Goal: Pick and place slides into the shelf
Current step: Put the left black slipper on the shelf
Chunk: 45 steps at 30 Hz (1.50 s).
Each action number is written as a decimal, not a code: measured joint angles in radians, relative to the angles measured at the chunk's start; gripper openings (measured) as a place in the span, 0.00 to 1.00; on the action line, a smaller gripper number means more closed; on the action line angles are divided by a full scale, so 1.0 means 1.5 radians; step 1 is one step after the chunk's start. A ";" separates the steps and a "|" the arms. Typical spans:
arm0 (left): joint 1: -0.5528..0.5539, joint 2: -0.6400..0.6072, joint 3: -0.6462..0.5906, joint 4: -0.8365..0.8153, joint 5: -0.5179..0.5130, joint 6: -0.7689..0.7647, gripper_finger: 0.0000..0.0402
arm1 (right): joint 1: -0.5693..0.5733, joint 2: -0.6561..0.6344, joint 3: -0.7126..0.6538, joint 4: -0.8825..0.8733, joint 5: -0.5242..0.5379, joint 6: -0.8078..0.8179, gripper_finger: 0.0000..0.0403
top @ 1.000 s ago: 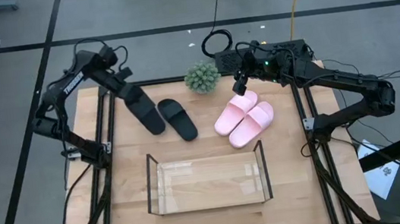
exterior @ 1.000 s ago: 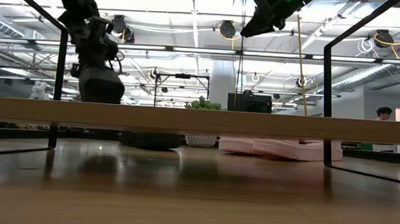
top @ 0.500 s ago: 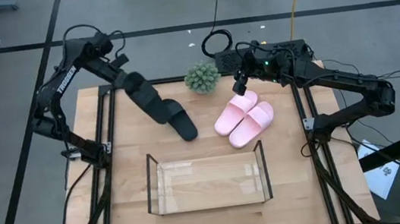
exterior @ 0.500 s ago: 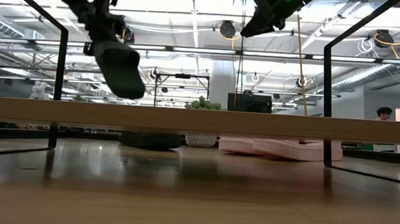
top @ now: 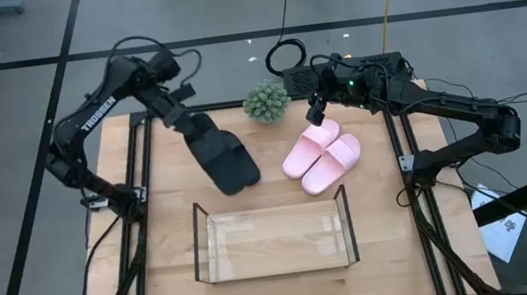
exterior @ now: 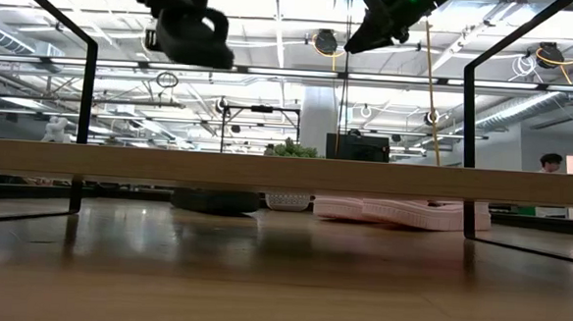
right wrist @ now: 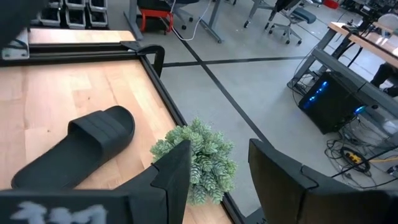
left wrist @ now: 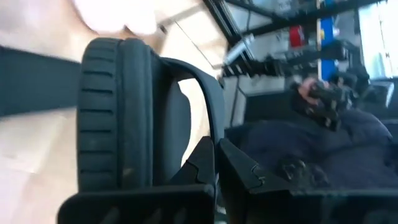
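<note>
**Black slide in the air, three more on the table**

Slides are split between the air and the tabletop. The left gripper (top: 184, 117) holds one black slide (top: 216, 153) lifted above the wooden table (top: 173, 229), at about 11 o'clock from the table's centre in the high view. Its fingers (left wrist: 205, 162) are pressed together on the slide's wide strap, as the left wrist view shows, with the ribbed sole edge standing just beside them. In the low view this carried slide (exterior: 190, 36) hangs high near the top of the picture, well clear of the table.

The second black slide (right wrist: 78, 146) lies flat on the table under and beside the carried one; from above only its right side and near end (top: 247, 173) show past it. The right wrist view shows it whole, strap up, lying near the small green plant (right wrist: 196, 155).

The pink pair (top: 323, 153) rests side by side, touching, at about 1 o'clock from the table's centre, near the plant (top: 265, 101), which stands at 12 o'clock at the table's far edge.

The right gripper (top: 316, 113) hovers above the far end of the pink pair. Its fingers (right wrist: 171, 171) are spread apart and hold nothing.

The shelf (top: 197, 238), a clear tray with black wire ends, sits at 6 o'clock, with no slide in it.
</note>
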 joint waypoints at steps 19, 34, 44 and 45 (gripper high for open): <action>-0.277 0.000 -0.001 0.050 -0.004 -0.122 0.00 | 0.000 0.000 0.000 0.000 -0.002 0.150 0.38; -0.346 0.001 -0.098 0.165 -0.001 -0.131 0.00 | 0.000 0.000 0.000 0.000 -0.001 0.208 0.38; -0.379 0.001 -0.219 0.293 0.028 -0.155 0.00 | 0.000 0.000 0.000 0.000 -0.001 0.210 0.38; -0.382 0.001 -0.229 0.317 0.036 -0.165 0.00 | 0.000 0.000 0.000 0.000 -0.001 0.210 0.38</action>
